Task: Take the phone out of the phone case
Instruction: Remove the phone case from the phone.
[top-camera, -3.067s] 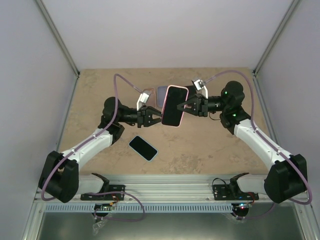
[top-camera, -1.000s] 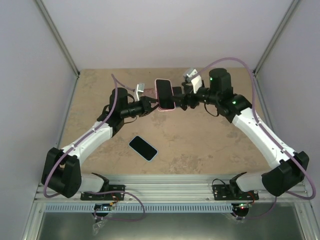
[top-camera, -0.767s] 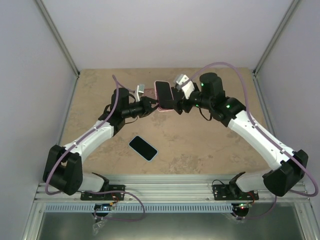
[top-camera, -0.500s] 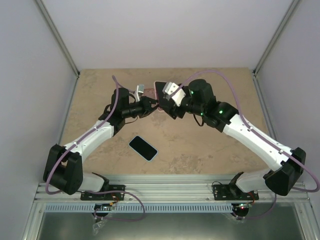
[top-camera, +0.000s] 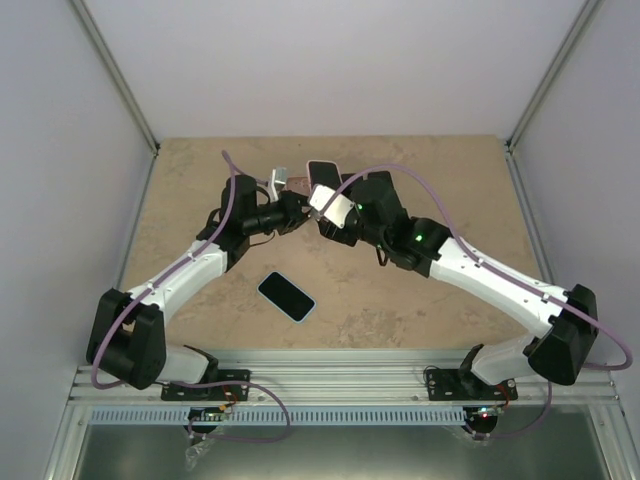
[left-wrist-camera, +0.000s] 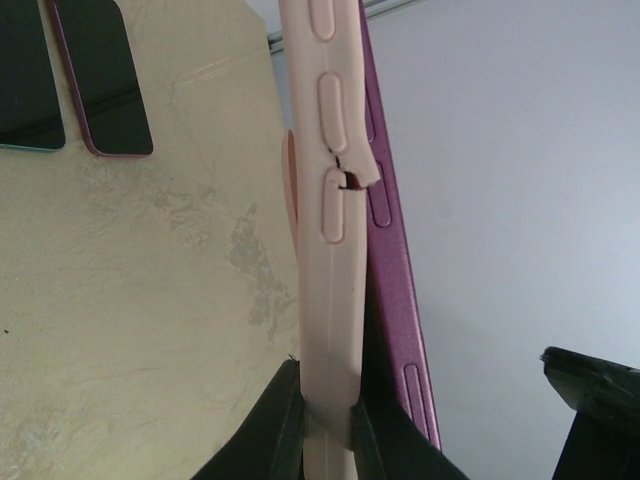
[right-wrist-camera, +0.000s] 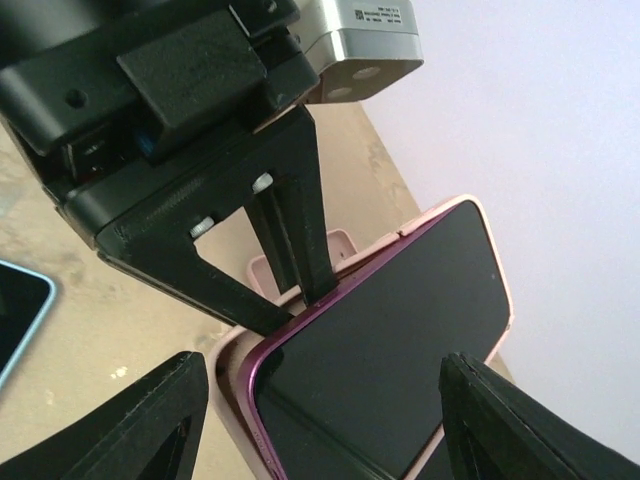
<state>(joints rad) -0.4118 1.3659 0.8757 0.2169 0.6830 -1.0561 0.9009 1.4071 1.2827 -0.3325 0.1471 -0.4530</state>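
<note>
Left gripper (left-wrist-camera: 325, 432) clamped on edge of pink phone case (left-wrist-camera: 330, 250) at bottom of left wrist frame, holding it in air above table (top-camera: 180, 170), upper centre of overhead view. Purple phone (left-wrist-camera: 392, 270) partly out of case, gap along its left side. Right gripper (right-wrist-camera: 330, 425) jaws apart, straddling phone screen; contact unclear. Blue-cased phone (top-camera: 287, 296) flat on table, lower left of centre.

Tops of phone case (left-wrist-camera: 330, 280) and phone (left-wrist-camera: 390, 270) beyond the left wrist view's upper edge.
</note>
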